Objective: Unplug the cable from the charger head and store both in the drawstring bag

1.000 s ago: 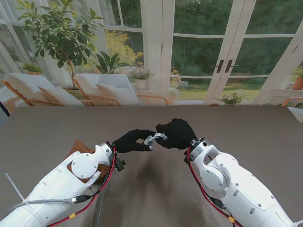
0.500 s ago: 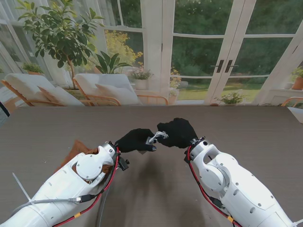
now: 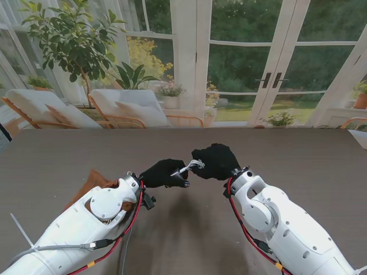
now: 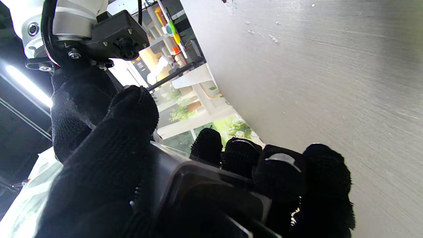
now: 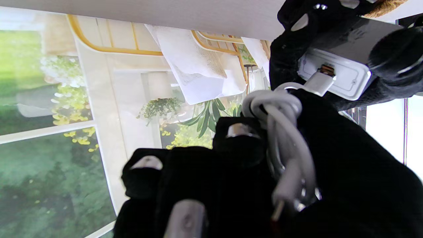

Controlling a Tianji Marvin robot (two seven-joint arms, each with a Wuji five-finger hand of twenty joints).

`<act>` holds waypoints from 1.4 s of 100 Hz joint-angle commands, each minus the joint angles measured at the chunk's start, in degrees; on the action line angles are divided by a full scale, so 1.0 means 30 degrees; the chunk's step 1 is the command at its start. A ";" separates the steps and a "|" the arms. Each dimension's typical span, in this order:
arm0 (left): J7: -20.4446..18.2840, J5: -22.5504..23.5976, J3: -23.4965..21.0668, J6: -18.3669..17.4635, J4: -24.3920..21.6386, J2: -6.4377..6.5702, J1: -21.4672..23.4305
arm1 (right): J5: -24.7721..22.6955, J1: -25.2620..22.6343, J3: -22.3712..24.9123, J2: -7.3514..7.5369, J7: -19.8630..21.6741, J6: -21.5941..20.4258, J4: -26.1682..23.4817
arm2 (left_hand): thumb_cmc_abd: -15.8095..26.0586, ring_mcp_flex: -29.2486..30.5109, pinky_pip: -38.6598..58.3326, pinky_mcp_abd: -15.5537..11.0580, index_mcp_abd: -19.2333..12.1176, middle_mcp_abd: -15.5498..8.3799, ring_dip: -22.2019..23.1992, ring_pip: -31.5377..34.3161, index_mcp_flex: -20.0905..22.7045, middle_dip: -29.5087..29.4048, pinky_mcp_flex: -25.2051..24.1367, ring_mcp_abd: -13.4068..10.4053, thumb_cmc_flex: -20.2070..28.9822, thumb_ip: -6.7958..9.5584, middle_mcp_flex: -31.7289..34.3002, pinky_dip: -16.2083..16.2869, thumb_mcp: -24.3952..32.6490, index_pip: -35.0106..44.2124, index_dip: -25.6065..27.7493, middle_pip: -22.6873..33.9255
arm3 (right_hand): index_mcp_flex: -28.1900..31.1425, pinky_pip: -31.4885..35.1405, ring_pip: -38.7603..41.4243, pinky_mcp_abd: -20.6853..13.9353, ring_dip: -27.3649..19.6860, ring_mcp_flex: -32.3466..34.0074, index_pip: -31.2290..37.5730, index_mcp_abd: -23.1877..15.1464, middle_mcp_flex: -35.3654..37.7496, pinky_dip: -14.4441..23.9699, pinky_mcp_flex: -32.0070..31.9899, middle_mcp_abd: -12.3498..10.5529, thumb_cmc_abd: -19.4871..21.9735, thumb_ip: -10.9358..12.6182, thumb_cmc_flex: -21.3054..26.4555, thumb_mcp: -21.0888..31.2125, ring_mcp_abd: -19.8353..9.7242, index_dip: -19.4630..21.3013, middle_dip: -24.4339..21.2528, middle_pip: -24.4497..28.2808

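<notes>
Above bare mid-table (image 3: pixel 298 154), hands grip charger head (image 5: pixel 343 62) and cable (image 5: pixel 281 132).

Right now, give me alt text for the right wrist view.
The right hand grips a coiled white cable whose plug sits at the port of a white charger held by the left hand. Windows and greenery fill the background.

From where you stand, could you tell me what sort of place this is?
Probably a sunroom or garden room: glazed French doors open onto greenery, cushioned lounge chairs and a potted tree stand behind the table.
</notes>
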 commanded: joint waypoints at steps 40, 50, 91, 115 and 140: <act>-0.0371 0.1041 -0.0108 -0.0256 -0.0252 0.0283 0.0184 | 0.0119 -0.0019 0.0240 -0.0012 0.0808 -0.0189 -0.0105 | 0.1409 0.2626 0.3820 -0.0629 -0.3049 -0.1411 -0.1024 0.6480 0.2205 0.1226 0.2448 -0.1871 0.4511 0.0488 0.3355 0.0096 0.8361 0.3896 0.2294 0.2671 | 0.3565 0.4694 0.2357 -0.1498 0.0750 0.0177 0.1439 -0.0809 0.1646 0.1316 1.0432 0.2501 -0.3063 0.3430 -0.0617 0.6703 -0.2438 0.0066 -0.0217 0.2822; -0.0467 0.1336 -0.0242 -0.0149 -0.0510 0.0404 0.0307 | 0.0183 0.0014 0.0274 -0.0016 0.0869 -0.0073 -0.0026 | 0.1387 0.2626 0.3855 -0.0611 -0.3071 -0.1454 -0.1036 0.6538 0.2274 0.1246 0.2483 -0.1884 0.4459 0.0496 0.3421 0.0053 0.8444 0.3918 0.2313 0.2685 | 0.3601 0.4814 0.2374 -0.1457 0.0795 0.0175 0.1386 -0.0705 0.1649 0.1327 1.0448 0.2574 -0.3117 0.3433 -0.0533 0.6769 -0.2498 0.0160 -0.0240 0.2909; -0.0894 0.2596 -0.1054 0.0404 -0.1594 0.0896 0.1067 | 0.0440 0.0065 0.0532 0.0038 0.1366 -0.0180 0.0151 | 0.1134 0.2622 0.4190 -0.0785 -0.3178 -0.1639 -0.1099 0.6883 0.2352 0.1436 0.2742 -0.2135 0.4143 0.0536 0.3711 -0.0137 0.8994 0.3973 0.2500 0.2848 | 0.3903 0.5438 0.2374 -0.1522 0.1191 0.0187 0.1252 -0.0390 0.1650 0.1424 1.0565 0.2606 -0.3410 0.3457 -0.0439 0.7165 -0.3055 0.0478 -0.0235 0.3529; -0.0322 0.3719 -0.1267 0.1034 -0.1756 0.0884 0.1189 | 0.0221 0.0218 0.0669 0.0058 0.1288 0.0168 0.0347 | 0.1549 0.2559 0.3179 -0.0431 -0.2756 -0.0999 -0.1317 0.5268 0.2065 0.1178 0.1362 -0.0734 0.4850 0.0251 0.2905 -0.0031 0.8034 0.3680 0.1991 0.1792 | 0.3652 0.5438 0.2308 -0.1608 0.1293 0.0203 0.1184 -0.0671 0.1626 0.1448 1.0571 0.2462 -0.3105 0.3524 -0.0599 0.7077 -0.3234 0.0670 -0.0277 0.3594; 0.1195 0.5600 0.0056 0.0811 -0.0091 0.0531 -0.0251 | 0.0132 0.0341 0.0834 0.0060 0.1275 0.0750 0.0557 | 0.2137 0.0190 0.1813 -0.1090 -0.3061 -0.0701 -0.0250 0.1028 0.1919 -0.0090 -0.0490 0.0964 0.5498 -0.0056 0.1107 0.0844 0.6548 0.2921 0.0959 -0.0867 | 0.3433 0.5433 0.2253 -0.1698 0.1326 0.0215 0.1154 -0.0875 0.1614 0.1383 1.0562 0.2339 -0.2837 0.3511 -0.0593 0.6879 -0.3313 0.0867 -0.0330 0.3532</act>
